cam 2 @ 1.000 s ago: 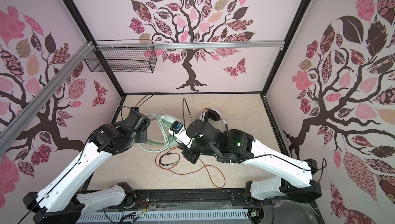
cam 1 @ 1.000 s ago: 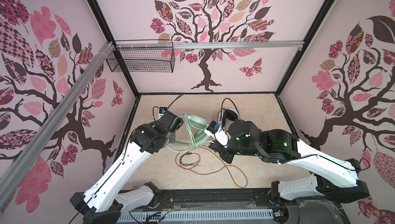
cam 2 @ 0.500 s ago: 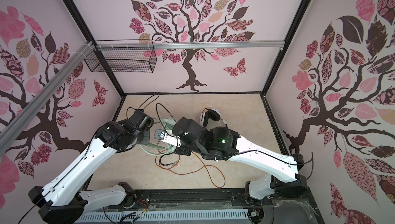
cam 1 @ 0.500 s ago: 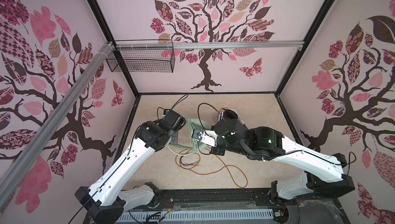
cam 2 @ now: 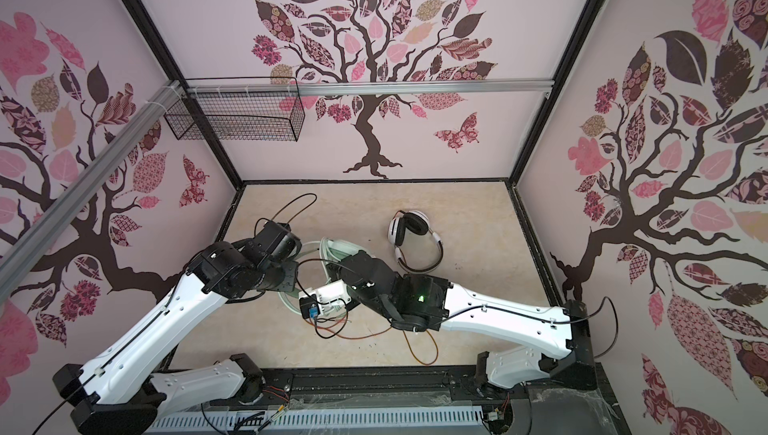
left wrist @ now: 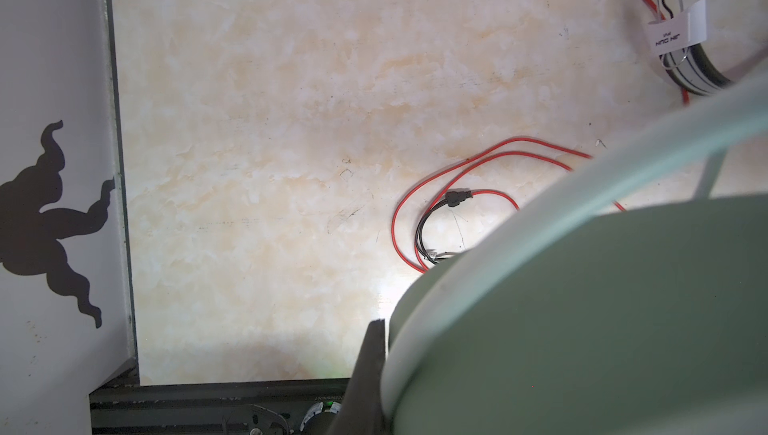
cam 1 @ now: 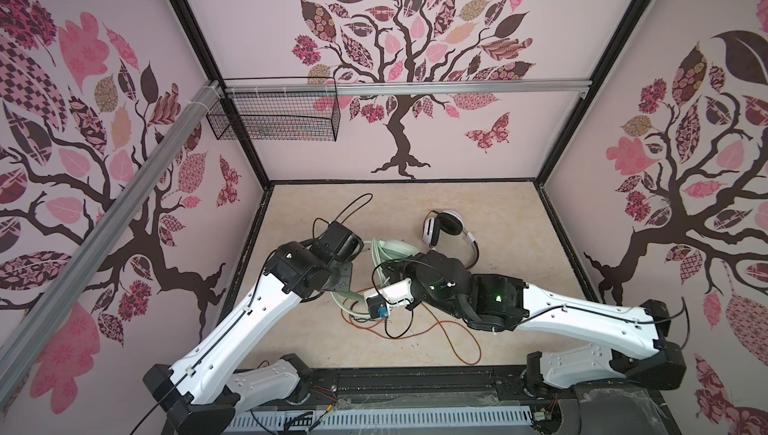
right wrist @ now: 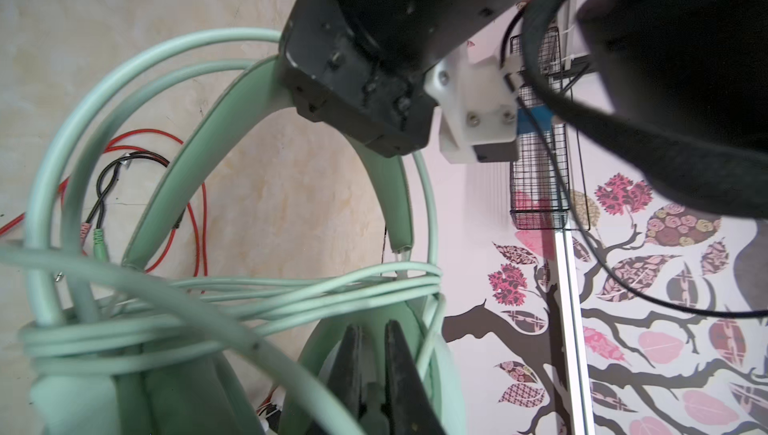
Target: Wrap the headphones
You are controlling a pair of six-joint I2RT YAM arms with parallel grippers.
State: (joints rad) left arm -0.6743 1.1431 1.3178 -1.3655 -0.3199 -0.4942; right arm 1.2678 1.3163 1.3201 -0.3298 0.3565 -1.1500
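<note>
The mint-green headset [cam 1: 390,250] sat in the middle of both top views, between the two arms, with its band standing up off the marbled beige surface [left wrist: 270,142]. It looked light. The arched band [right wrist: 187,171] appeared to be springy plastic with a soft stitched pad beneath, and the ear cups were smooth and rounded and likely to slip. The flat band was therefore the better place to grip. The left end effector [right wrist: 299,80] was clamped there, at the crown of the arch near the top centre of the right wrist view. The pale green cable [right wrist: 124,329] was round, rubbery and limp. It was already looped several times around the cups at the lower left of that view, with wide slack loops above. Such loops would probably spring loose unless kept under tension, so the cable should be pinched close to the bundle. The right end effector [right wrist: 372,329], at the bottom centre, had its dark fingers almost together. It appeared to be pinching a thick strand of that cable running toward their base. Two small jack plugs [right wrist: 97,237] lay on the surface at the left. The white-and-black headset [cam 1: 442,225] lay flat, up and to the right of the mint one. It had a thin wiry band, glossy cups and a thin orange-red cable [cam 1: 457,329] sprawled loose toward the lower middle of the frame.
</note>
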